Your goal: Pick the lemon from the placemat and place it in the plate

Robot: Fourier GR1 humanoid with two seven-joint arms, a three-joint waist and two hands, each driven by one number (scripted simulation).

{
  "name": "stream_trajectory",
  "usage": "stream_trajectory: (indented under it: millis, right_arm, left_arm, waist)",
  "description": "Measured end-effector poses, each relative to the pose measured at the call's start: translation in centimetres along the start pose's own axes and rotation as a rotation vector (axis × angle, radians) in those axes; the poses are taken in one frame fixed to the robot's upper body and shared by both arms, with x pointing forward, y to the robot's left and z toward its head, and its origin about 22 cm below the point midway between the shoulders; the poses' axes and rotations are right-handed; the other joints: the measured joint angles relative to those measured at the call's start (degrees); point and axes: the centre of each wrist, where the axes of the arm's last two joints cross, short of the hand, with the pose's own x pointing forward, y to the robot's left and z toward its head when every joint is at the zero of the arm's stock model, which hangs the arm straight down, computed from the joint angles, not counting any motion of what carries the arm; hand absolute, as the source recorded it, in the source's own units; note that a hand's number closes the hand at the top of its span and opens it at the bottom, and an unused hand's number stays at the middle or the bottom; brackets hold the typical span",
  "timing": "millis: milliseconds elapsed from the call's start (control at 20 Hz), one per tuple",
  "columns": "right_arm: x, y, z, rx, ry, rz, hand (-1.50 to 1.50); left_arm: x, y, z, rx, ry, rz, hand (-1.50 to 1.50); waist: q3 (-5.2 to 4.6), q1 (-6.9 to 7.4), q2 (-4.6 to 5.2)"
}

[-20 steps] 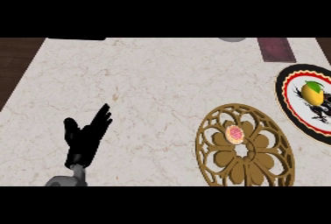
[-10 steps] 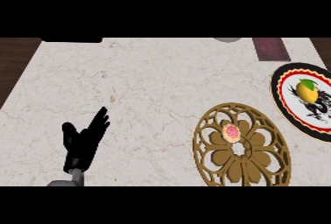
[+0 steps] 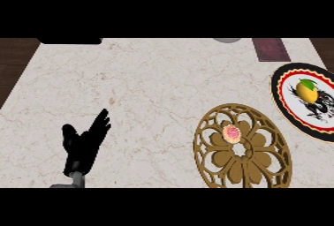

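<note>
On the pale marbled surface (image 3: 150, 88), the black left hand (image 3: 83, 143) rests at eight o'clock, fingers straight and released. The gold openwork placemat (image 3: 243, 152), pink disc (image 3: 231, 132) on it, sits at four. The lemon (image 3: 306, 90) lies on the black-rimmed plate (image 3: 284, 103) at three, little changed.

A kitchen (marble counter (image 3: 150, 88), patterned plate (image 3: 287, 95), gold placemat (image 3: 261, 163))

Pale marble counter with dark wood around it

The counter (image 3: 163, 88) has a light stone top with thin brown veins. Dark wooden floor (image 3: 13, 57) shows at the left edge. At the far side sit a black shape (image 3: 68, 40) and a maroon rectangle (image 3: 271, 49).
</note>
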Motion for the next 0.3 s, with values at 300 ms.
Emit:
stream_trajectory:
  millis: [300]
  right_arm:
    - [-0.9, -0.3, 1.4, 0.005, 0.018, 0.042, -1.50]
  left_arm:
    - [0.1, 0.2, -0.2, 0.008, 0.001, -0.002, 0.00]
  waist:
    - [-0.03, -0.18, -0.10]
